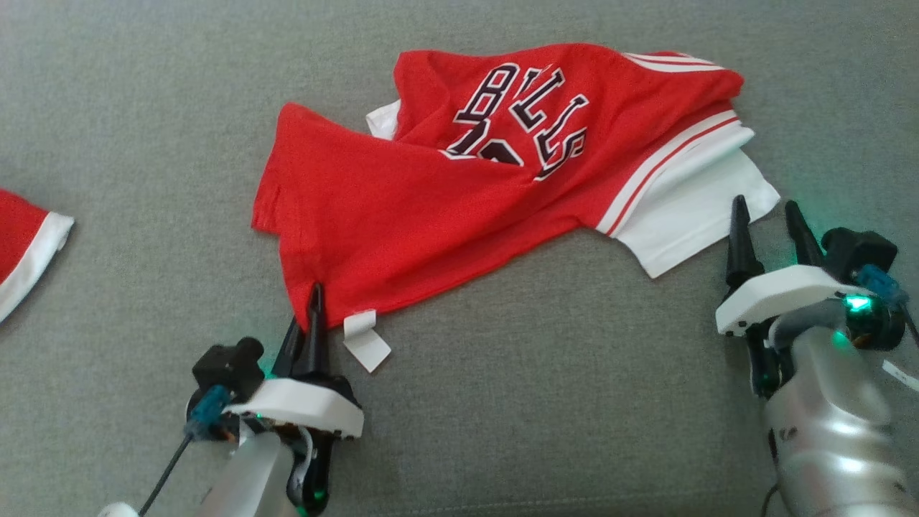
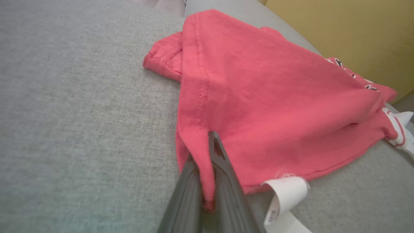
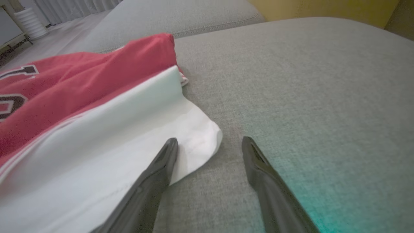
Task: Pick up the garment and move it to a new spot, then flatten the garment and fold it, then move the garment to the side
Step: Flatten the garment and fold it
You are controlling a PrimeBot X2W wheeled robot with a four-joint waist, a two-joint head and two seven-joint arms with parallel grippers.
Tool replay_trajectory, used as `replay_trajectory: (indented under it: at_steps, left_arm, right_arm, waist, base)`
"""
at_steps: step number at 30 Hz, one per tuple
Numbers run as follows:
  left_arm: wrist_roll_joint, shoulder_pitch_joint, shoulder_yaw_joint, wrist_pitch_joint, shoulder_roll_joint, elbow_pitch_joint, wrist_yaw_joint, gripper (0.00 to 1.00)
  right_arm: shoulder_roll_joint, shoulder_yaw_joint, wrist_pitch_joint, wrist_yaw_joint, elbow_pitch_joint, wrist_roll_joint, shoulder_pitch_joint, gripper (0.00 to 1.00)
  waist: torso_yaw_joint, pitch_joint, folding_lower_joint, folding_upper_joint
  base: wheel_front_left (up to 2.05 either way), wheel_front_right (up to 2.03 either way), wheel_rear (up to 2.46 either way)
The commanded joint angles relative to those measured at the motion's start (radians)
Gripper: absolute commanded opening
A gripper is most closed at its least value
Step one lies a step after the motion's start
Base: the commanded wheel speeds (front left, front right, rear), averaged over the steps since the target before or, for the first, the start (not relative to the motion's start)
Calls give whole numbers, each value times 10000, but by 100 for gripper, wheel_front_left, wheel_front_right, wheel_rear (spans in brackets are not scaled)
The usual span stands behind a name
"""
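The red garment (image 1: 431,215) was laid crumpled on the grey cushion (image 1: 502,402). Its seven o'clock corner was clamped by the left end effector (image 1: 314,305); the right end effector (image 1: 764,205) was seen apart at four o'clock.

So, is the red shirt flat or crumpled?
Crumpled: the red shirt is bunched, lettering folded over, hem corner pinched in the left tool.

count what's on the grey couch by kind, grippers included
garments: 2, jersey and second garment cut off at the left edge
white tag: 1
grippers: 2, left gripper and right gripper
total: 5
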Motion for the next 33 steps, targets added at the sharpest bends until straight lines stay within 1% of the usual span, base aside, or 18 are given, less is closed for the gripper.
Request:
replay_trajectory:
  at_steps: [1,4,5,6,9,12,16,19,22,23,25,29,33]
  left_arm:
    - [12,-214,127,117,79,111,-75,0]
    - [78,-323,19,117,79,77,-76,0]
    - [94,-334,26,117,79,62,-76,0]
    - [133,-344,41,117,79,50,-76,0]
    - [213,-330,103,117,79,42,-76,0]
    - [239,-258,304,117,79,-100,-76,0]
    - [143,-298,554,117,79,-770,-76,0]
    - [324,-576,667,117,102,-1500,-76,0]
    - [654,-1124,568,117,567,-2293,-76,0]
    - [654,-1124,568,117,567,-2293,-76,0]
    - [776,-1609,494,117,1035,-2713,-76,0]
    - [633,-2674,604,117,1818,-3256,-76,0]
    - [372,-3812,380,118,2479,-3391,-76,0]
  right_arm:
    - [-39,150,-55,-7,51,-118,-360,100]
    - [-8,32,-55,-7,1007,-129,-671,100]
    - [3,22,-55,-7,1269,-89,-728,63]
    - [15,55,-55,-7,1529,-32,-771,1]
    - [51,285,-55,-7,1989,371,-838,0]
    - [71,571,-55,-7,1706,941,-794,0]
    - [44,931,-55,-7,278,1870,-624,0]
    - [9,1100,-55,-7,-832,3031,-569,0]
    - [-159,1547,-55,-7,-1904,4300,-753,0]
    - [-159,1547,-55,-7,-1904,4300,-753,0]
    - [-370,1896,-55,-7,-2617,5121,-942,0]
    - [-855,2367,-46,-7,-3894,6617,-1417,0]
    - [-1381,2553,390,-7,-4815,7516,-2083,0]
  waist:
    - [81,108,0,0]
    - [178,223,0,0]
    - [200,240,0,0]
    - [216,255,0,0]
    - [225,235,0,0]
    - [175,69,0,0]
    - [63,-442,0,0]
    - [-38,-1081,0,0]
    - [-146,-1765,0,0]
    - [-146,-1765,0,0]
    - [-223,-2235,0,0]
    - [-390,-3021,0,0]
    - [-499,-3368,0,0]
  base:
    - [0,0,0]
    - [0,0,0]
    - [0,0,0]
    - [0,0,0]
    - [0,0,0]
    - [0,0,0]
    - [0,0,0]
    - [0,0,0]
    - [0,0,0]
    - [0,0,0]
    - [0,0,0]
    - [0,0,0]
    - [0,0,0]
